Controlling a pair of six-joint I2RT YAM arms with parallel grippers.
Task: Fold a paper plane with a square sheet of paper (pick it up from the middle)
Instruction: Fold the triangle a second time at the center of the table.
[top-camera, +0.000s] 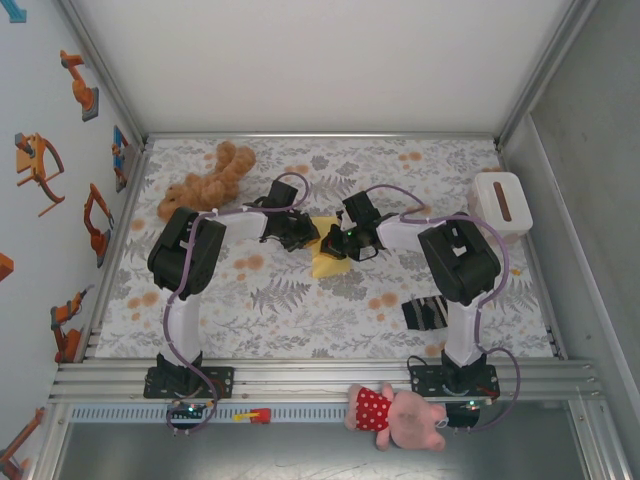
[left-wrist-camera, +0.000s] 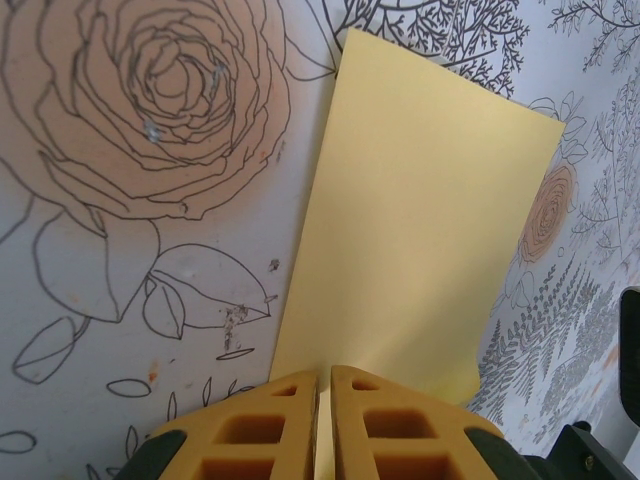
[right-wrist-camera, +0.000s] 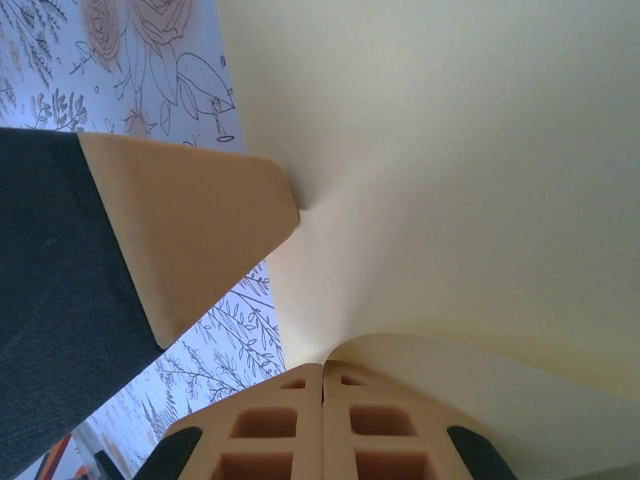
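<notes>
Black-white arms (top-camera: 185, 250), purple cables (top-camera: 168, 330), ochre tools (left-wrist-camera: 322, 372)

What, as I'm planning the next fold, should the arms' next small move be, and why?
Probably lower the square sheet of paper flat onto the table so its crease can be pressed: left gripper is slightly open around it and right gripper is shut on it, and it looks halved into a rectangle yet bows between them.

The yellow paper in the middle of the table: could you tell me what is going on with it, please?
Both arms are handling the pale-yellow sheet of paper at the middle of the flowered table. The left gripper is slightly open around its edge and the right gripper is shut on it, close together. It looks like a long rectangle, perhaps folded once, and is not yet a plane.
</notes>
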